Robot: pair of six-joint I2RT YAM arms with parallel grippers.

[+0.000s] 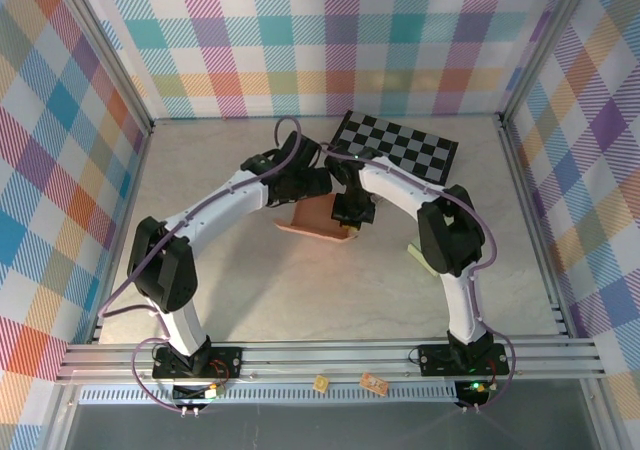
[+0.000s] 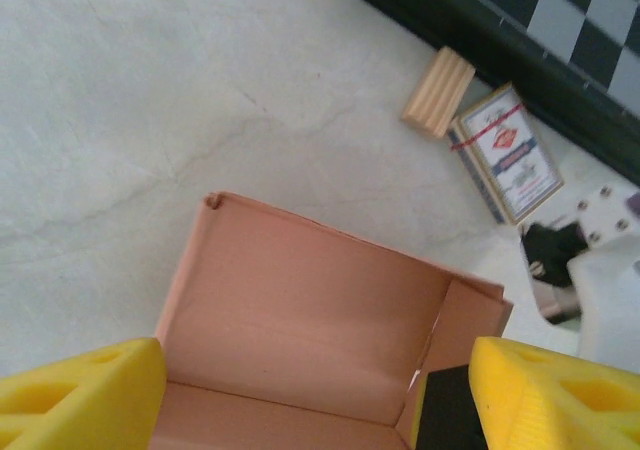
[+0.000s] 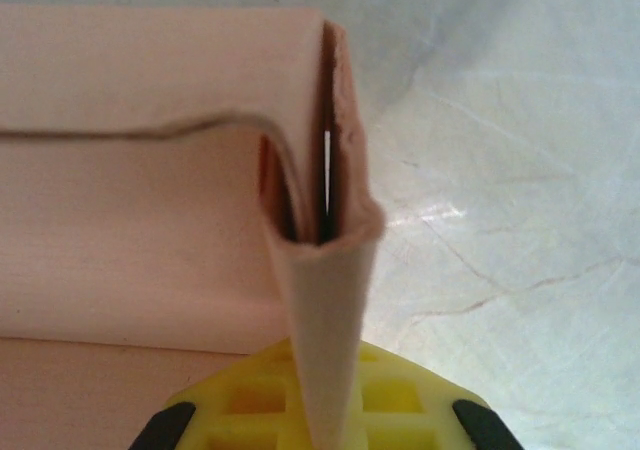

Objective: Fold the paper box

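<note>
paper box (image 2: 300, 300), right gripper (image 3: 320, 415) pinching its wall

Your left arm (image 1: 225, 205) stood up from its base, bent sharply at the elbow and reached inward and forward. Your left gripper (image 2: 320, 380) pointed down, its yellow fingers (image 2: 80, 390) standing wide apart. Your right arm (image 1: 405, 192) mirrored that pose, folding inward, with both wrists close together. Your right gripper (image 3: 325, 410) was closed, its jaws pinching an upright wall of the paper box (image 3: 150, 220).
</note>
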